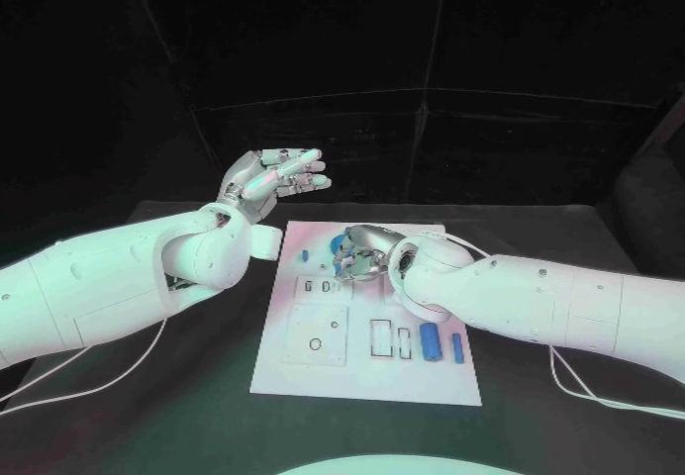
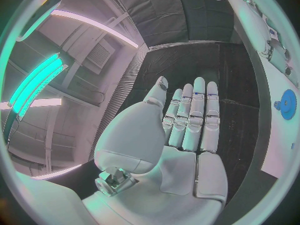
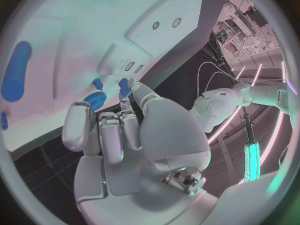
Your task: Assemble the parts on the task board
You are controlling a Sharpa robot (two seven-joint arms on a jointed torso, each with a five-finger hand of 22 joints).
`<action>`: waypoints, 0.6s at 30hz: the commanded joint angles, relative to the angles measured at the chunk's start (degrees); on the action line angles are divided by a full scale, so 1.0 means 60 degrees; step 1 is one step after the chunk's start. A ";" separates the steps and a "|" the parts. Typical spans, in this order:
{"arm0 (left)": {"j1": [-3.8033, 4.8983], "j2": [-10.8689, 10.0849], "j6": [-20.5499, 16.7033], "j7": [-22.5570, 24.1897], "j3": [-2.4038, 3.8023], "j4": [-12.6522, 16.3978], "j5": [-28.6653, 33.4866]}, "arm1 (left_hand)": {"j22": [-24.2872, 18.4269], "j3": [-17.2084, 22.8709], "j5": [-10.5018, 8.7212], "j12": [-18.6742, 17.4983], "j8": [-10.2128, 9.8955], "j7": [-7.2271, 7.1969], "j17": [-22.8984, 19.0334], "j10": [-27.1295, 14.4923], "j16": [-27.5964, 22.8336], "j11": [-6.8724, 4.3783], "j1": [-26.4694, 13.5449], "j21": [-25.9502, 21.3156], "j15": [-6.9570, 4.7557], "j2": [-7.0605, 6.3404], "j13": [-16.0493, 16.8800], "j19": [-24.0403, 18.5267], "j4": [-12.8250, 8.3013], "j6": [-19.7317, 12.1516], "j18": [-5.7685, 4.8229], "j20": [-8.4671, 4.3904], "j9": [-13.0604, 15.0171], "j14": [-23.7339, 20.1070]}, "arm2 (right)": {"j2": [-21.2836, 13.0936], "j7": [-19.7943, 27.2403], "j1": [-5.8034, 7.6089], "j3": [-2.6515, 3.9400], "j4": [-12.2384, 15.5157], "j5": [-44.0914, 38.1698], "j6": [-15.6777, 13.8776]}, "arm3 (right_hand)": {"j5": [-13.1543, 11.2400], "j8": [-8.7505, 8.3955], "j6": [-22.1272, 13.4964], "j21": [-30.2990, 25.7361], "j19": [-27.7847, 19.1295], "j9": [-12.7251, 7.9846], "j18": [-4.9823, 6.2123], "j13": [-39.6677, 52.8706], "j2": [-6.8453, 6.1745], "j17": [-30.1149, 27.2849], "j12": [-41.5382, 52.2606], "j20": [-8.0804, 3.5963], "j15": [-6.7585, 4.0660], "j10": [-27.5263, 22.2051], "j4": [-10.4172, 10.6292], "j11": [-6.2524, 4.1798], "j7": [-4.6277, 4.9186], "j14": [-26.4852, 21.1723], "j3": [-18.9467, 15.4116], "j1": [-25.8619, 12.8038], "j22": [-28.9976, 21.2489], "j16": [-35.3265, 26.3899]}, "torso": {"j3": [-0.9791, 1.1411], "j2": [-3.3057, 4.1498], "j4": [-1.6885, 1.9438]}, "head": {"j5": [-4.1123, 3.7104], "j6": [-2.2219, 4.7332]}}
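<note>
The right hand (image 1: 365, 253) is above the far part of the board (image 1: 364, 381), fingers curled around a small blue part (image 3: 124, 87) beside a blue gear (image 3: 94, 99); it seems to pinch that part, so one piece looks mid-placement. Two blue bars (image 1: 432, 340) lie near the board's right edge and a small blue peg (image 1: 303, 254) at its left, likely yet to be assembled; several slots (image 1: 381, 337) look unfilled. The left hand (image 1: 274, 178) is raised off the board, fingers straight and together, holding nothing. The black table (image 1: 171, 396) stands in a dark room with curtained walls
</note>
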 commanded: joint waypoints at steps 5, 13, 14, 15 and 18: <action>0.0029 0.0024 0.0046 0.0043 0.0007 0.0022 -0.0014 | -0.0010 -0.0071 -0.0036 0.0040 0.0043 0.0022 0.0010 0.0068 0.0031 -0.0026 -0.0028 -0.0035 0.0024 0.0097 0.0001 -0.0077 -0.0007 0.0054 0.0148 0.0000 0.0002 0.0074 | 0.0116 -0.0132 -0.0096 0.0003 -0.0055 -0.0545 0.0092 | -0.0009 0.0016 0.0054 -0.0005 0.0044 0.0008 -0.0114 0.1227 -0.0005 0.2036 0.0014 -0.0032 -0.0028 0.0194 0.0040 -0.0040 0.0004 0.0887 0.0020 -0.0064 0.0002 -0.0038 | 0.0006 -0.0008 -0.0007 | 0.0040 -0.0062; 0.0031 0.0033 0.0048 0.0038 0.0006 0.0024 -0.0014 | -0.0010 -0.0078 -0.0037 0.0031 0.0035 0.0026 0.0010 0.0063 0.0023 -0.0022 -0.0034 -0.0037 0.0027 0.0092 -0.0002 -0.0077 -0.0007 0.0047 0.0148 0.0000 0.0000 0.0069 | 0.0181 -0.0151 -0.0201 0.0002 -0.0075 -0.0641 0.0139 | 0.0007 0.0015 0.0056 -0.0006 0.0044 0.0007 -0.0113 0.1241 -0.0027 0.2037 0.0024 -0.0032 -0.0029 0.0203 0.0034 -0.0043 0.0000 0.0887 0.0026 -0.0067 0.0000 -0.0038 | 0.0007 -0.0010 -0.0008 | 0.0046 -0.0092; 0.0031 0.0033 0.0048 0.0037 0.0006 0.0023 -0.0014 | -0.0010 -0.0079 -0.0037 0.0030 0.0034 0.0026 0.0010 0.0063 0.0022 -0.0021 -0.0034 -0.0037 0.0027 0.0092 -0.0002 -0.0077 -0.0007 0.0046 0.0148 0.0000 -0.0001 0.0069 | 0.0183 -0.0149 -0.0209 0.0002 -0.0071 -0.0649 0.0138 | 0.0007 0.0015 0.0056 -0.0006 0.0044 0.0007 -0.0113 0.1241 -0.0027 0.2037 0.0024 -0.0032 -0.0029 0.0203 0.0034 -0.0043 0.0000 0.0887 0.0026 -0.0067 0.0000 -0.0038 | 0.0008 -0.0009 -0.0008 | 0.0045 -0.0091; 0.0031 0.0034 0.0048 0.0037 0.0006 0.0023 -0.0014 | -0.0010 -0.0079 -0.0037 0.0030 0.0034 0.0026 0.0010 0.0063 0.0022 -0.0021 -0.0034 -0.0037 0.0027 0.0092 -0.0002 -0.0077 -0.0007 0.0046 0.0148 0.0000 -0.0001 0.0069 | 0.0184 -0.0148 -0.0213 0.0002 -0.0068 -0.0653 0.0138 | 0.0007 0.0015 0.0056 -0.0006 0.0044 0.0007 -0.0113 0.1241 -0.0027 0.2037 0.0024 -0.0032 -0.0029 0.0203 0.0034 -0.0043 0.0000 0.0887 0.0026 -0.0067 0.0000 -0.0038 | 0.0007 -0.0010 -0.0006 | 0.0043 -0.0090; 0.0031 0.0036 0.0049 0.0036 0.0005 0.0019 -0.0014 | -0.0010 -0.0081 -0.0037 0.0026 0.0031 0.0028 0.0010 0.0060 0.0019 -0.0019 -0.0035 -0.0038 0.0028 0.0090 -0.0003 -0.0077 -0.0007 0.0043 0.0148 0.0000 -0.0002 0.0066 | 0.0191 -0.0144 -0.0230 0.0002 -0.0053 -0.0671 0.0145 | 0.0007 0.0015 0.0056 -0.0006 0.0044 0.0007 -0.0113 0.1241 -0.0027 0.2037 0.0024 -0.0032 -0.0029 0.0203 0.0034 -0.0043 0.0000 0.0887 0.0026 -0.0067 0.0000 -0.0038 | 0.0001 -0.0020 -0.0008 | 0.0046 -0.0092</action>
